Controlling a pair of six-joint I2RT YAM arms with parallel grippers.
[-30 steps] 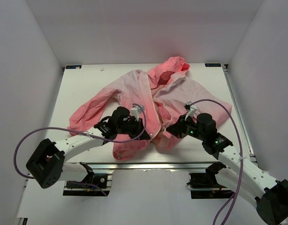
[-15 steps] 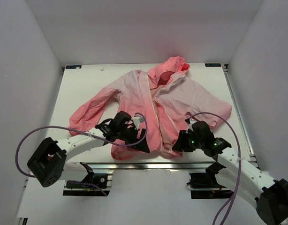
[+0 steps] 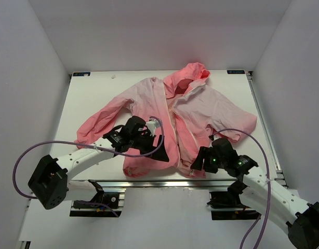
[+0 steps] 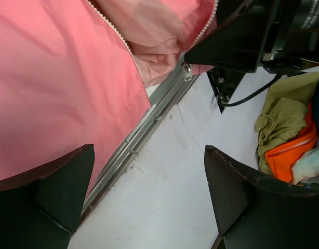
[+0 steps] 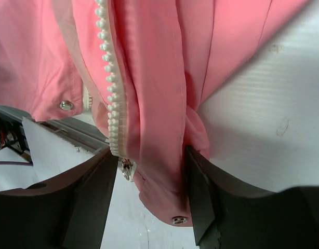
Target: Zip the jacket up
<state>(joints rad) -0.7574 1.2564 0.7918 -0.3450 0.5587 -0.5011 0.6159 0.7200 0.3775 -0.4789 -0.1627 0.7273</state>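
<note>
1. Presently, left jaws: wide open, empty; jacket [image 3: 201, 109] panel beside them on the table [image 3: 97, 88].
2. Right jaws: parted, straddling jacket hem and white zipper [image 5: 110, 88], not clamped.

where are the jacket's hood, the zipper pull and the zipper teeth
hood [image 3: 193, 72]: top view, crown of the coral hood
zipper pull [image 5: 126, 169]: right wrist view, metal piece at the teeth's lower end
zipper teeth [image 5: 108, 88]: right wrist view, midway down the white row
</note>
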